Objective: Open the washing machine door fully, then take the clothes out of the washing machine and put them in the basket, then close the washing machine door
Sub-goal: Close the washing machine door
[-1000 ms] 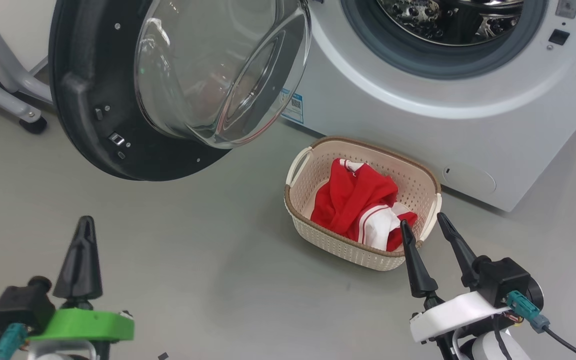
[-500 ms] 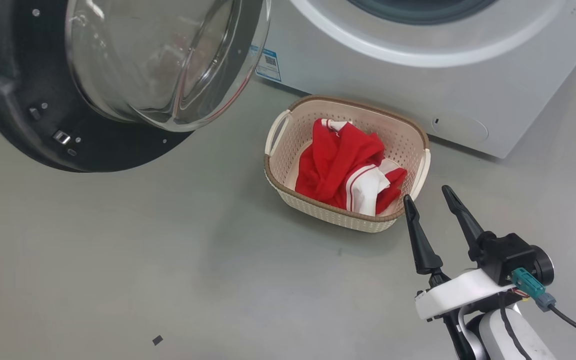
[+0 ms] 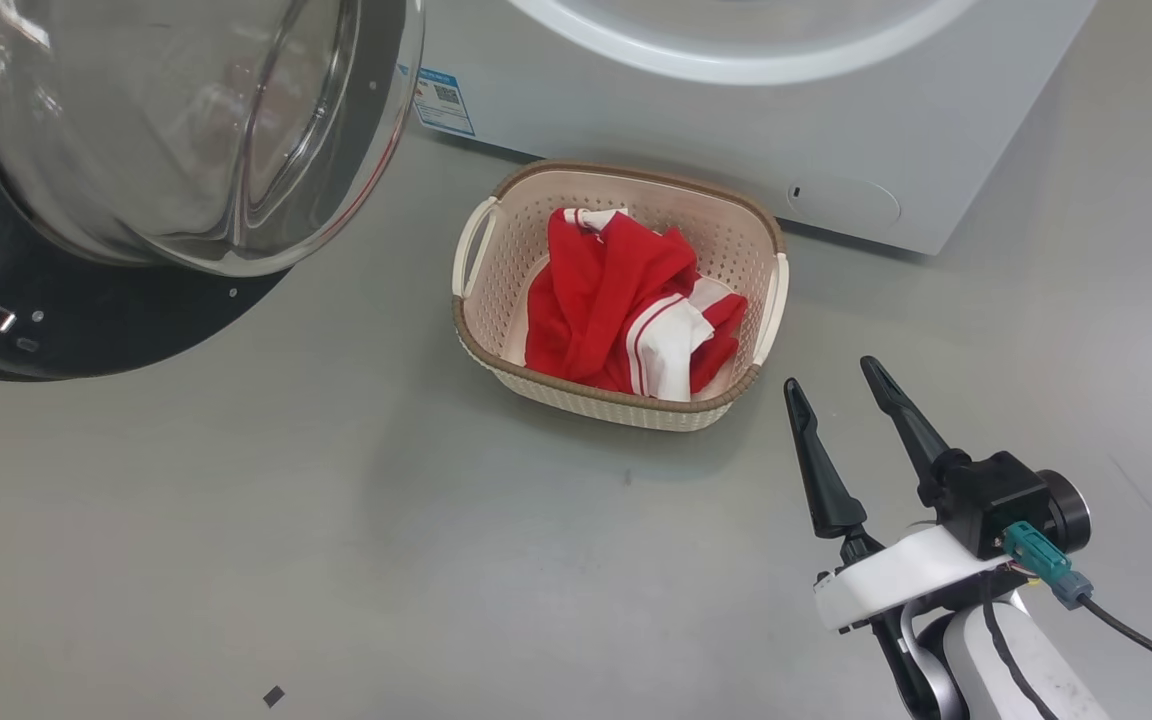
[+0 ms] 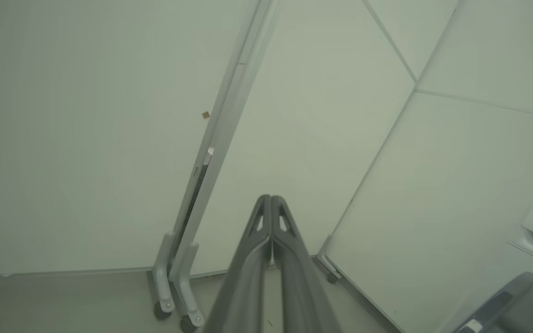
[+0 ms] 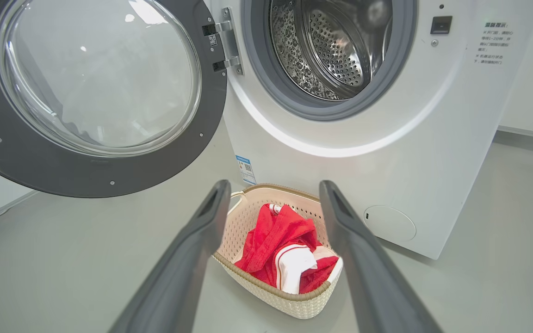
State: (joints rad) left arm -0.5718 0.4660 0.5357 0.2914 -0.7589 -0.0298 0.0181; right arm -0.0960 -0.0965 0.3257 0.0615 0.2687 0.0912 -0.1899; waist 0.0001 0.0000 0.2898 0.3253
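The right gripper (image 3: 829, 374), fingers spread and empty, hovered just beside the basket (image 3: 626, 172) holding the red clothes (image 3: 606, 300), before the washing machine (image 3: 696, 130). The washing machine door (image 3: 106, 335) stood open. The left gripper (image 4: 271, 200) was pinched shut on nothing.
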